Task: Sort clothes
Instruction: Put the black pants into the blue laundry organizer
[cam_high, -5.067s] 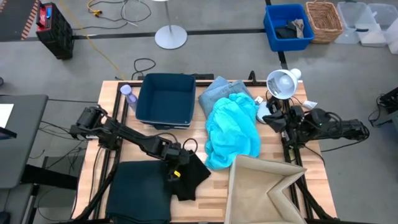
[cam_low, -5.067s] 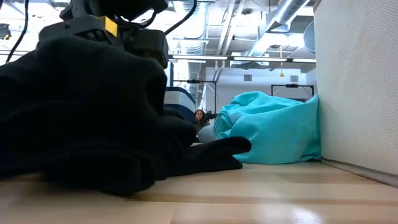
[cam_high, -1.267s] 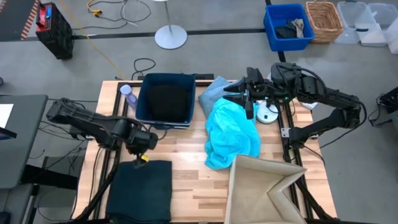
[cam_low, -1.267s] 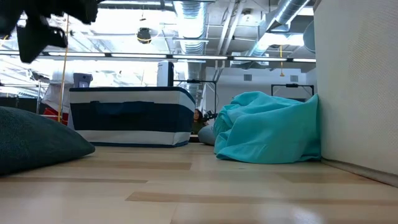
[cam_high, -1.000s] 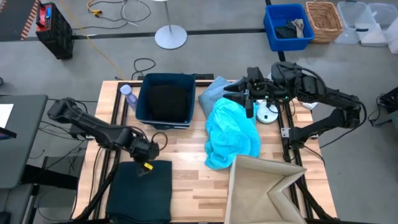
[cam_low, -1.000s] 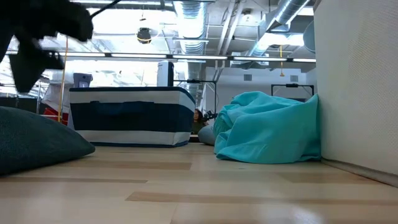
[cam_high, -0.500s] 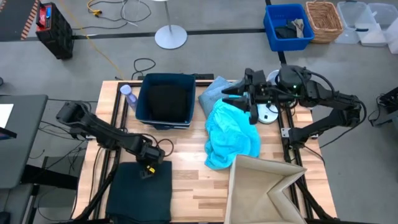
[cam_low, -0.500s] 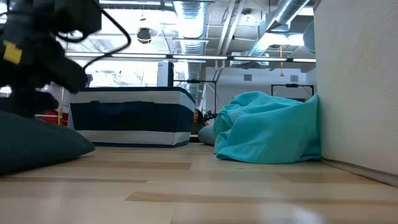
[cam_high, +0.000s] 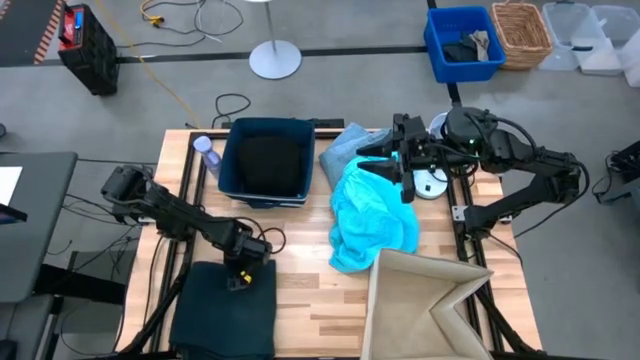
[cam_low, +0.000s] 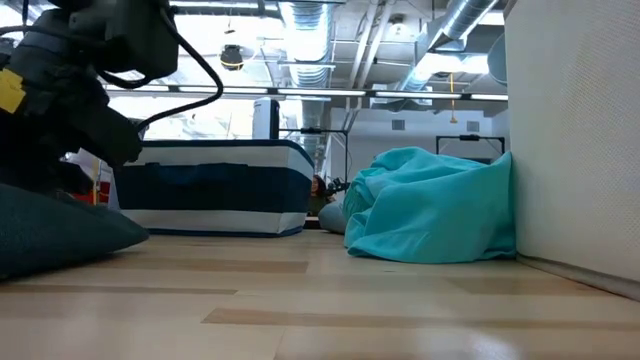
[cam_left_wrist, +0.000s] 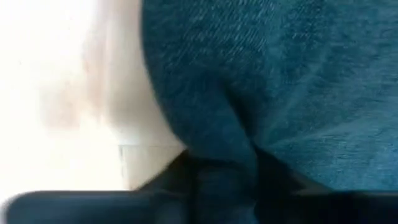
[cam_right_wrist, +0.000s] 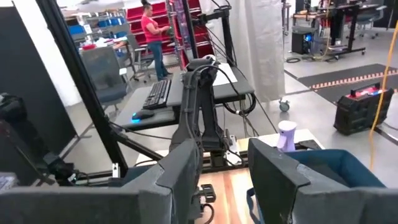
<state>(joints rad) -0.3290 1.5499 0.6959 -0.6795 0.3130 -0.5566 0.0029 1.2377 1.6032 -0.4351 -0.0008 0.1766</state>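
Left hand (cam_high: 240, 272) pinching raised fold at edge of dark navy-teal garment (cam_high: 225, 308) lying on worktop (cam_high: 300, 225) near corner. Right hand (cam_high: 400, 160) hovering open above turquoise garment (cam_high: 372, 212). Fabric looking soft, limp, light; gripping bunched fold seeming best

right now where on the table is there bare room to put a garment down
Bare wood lies between the dark folded garment, the teal bin and the turquoise garment. The left gripper crowds its near-left edge. The right side is packed: beige box and right gripper.
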